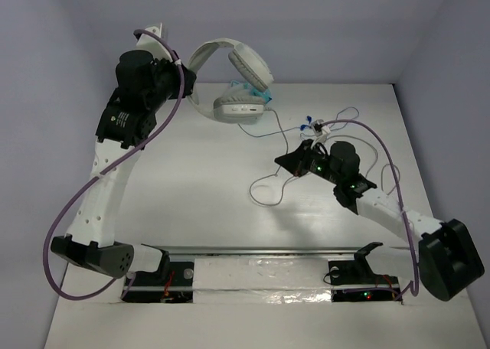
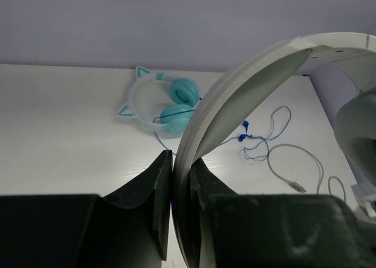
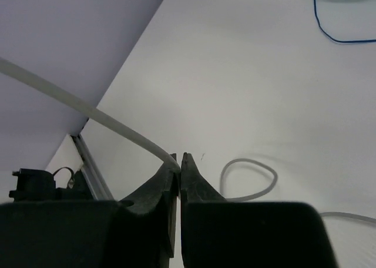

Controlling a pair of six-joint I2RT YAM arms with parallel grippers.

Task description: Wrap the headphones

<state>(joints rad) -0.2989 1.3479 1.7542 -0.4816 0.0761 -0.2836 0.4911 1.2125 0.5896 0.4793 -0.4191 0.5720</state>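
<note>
My left tool is clamped on the headband, holding the headphones up off the tabletop near the back wall. My right tool is pinched shut on the cable, well above the right-centre of the tabletop.

My first worry is the cable. It is thin, and the pinch is only at the fingertips. A hard pull toward the ear cups could draw it out, or tug the headband crooked in the left grip.

My second worry is the earbuds. Their blue wire lies just beside the cable's run, so a winding sweep could catch it and drag it into the wrap. The slack loop on the tabletop may also kink or snag as it lifts.

The teal set sits just below the hanging cups, so lowering there would knock it.

For room, the middle and left of the tabletop are free. The wall is close behind, and the right side is crowded by my right arm.
</note>
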